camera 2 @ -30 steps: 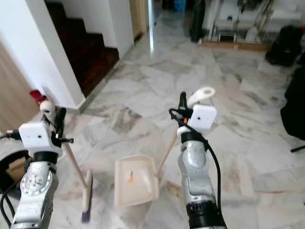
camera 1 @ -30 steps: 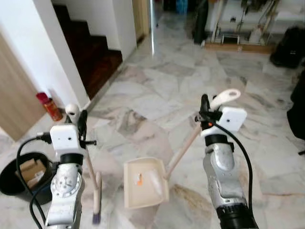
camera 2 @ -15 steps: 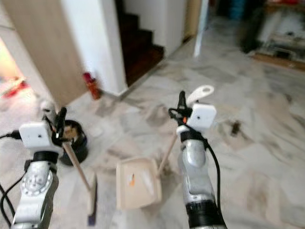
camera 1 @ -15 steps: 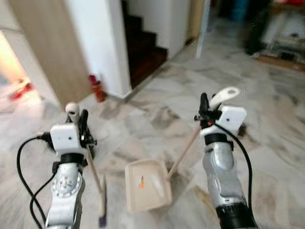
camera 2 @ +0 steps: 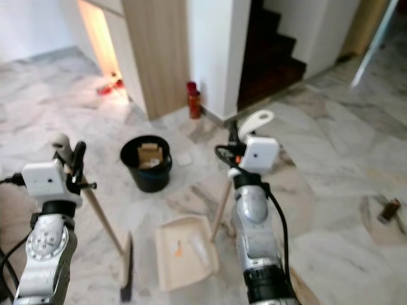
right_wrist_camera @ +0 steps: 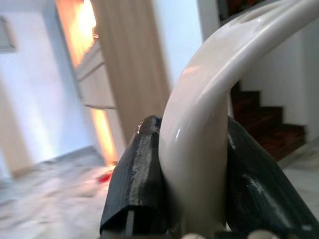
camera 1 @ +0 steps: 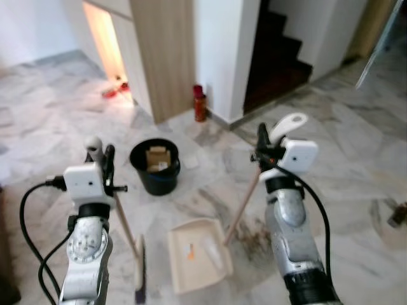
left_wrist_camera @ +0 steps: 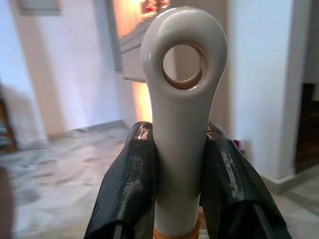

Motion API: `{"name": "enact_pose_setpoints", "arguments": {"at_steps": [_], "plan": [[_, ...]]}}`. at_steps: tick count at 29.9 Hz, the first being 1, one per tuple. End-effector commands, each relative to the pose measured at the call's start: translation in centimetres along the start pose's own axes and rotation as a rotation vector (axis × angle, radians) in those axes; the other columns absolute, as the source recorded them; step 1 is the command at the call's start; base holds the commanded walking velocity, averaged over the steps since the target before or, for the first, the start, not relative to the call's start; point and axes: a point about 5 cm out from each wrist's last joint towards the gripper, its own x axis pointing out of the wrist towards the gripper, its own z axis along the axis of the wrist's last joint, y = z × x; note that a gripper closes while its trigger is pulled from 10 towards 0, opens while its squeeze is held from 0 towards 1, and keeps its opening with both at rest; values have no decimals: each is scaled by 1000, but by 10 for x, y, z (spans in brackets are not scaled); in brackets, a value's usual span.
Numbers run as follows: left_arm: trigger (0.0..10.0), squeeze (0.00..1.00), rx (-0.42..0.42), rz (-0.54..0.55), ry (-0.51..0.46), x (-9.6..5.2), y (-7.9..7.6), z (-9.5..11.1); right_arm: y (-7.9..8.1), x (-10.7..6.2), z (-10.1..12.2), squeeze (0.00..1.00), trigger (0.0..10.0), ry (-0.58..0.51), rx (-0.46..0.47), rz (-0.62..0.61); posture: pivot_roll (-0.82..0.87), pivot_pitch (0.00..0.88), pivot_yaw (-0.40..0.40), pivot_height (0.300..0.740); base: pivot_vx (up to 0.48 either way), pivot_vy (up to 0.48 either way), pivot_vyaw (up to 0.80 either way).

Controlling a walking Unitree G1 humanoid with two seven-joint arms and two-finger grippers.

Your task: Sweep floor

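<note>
With the left tool (camera 1: 100, 157) clamped on the broom (camera 1: 130, 244) and the right tool (camera 1: 267, 141) clamped on the dustpan (camera 1: 197, 254), tilting the dustpan could spill its litter beside the bin (camera 1: 156, 167).

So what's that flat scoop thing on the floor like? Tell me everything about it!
That's the dustpan, a cream-coloured plastic tray with raised sides, its open edge facing left. It sits on the marble floor between the two arms, with a small orange scrap and a pale scrap inside. A long light wooden handle slants up from its right corner to a cream loop, where the right gripper is shut on it. The broom stands just left of it.
</note>
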Motion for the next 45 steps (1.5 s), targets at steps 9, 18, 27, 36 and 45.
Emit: {"name": "enact_pose_setpoints", "arguments": {"at_steps": [9,18,27,36,45], "plan": [[10000,0,9,19,-35,4,1,7,3,8,6,0,10000,-20,46,16,101,0,27,740,0,0,0],[10000,0,45,18,-42,5,1,7,1,14,21,0,10000,-110,77,-15,101,0,25,740,0,0,0],[10000,0,41,46,-54,5,2,9,-4,22,34,0,10000,-167,88,-54,102,0,25,740,82,0,0],[10000,0,50,63,-57,4,3,9,1,24,41,0,10000,-205,127,-43,111,0,19,740,309,0,0],[10000,0,53,68,-58,3,5,8,5,24,39,0,10000,-197,115,-19,110,0,22,740,361,0,0]]}}
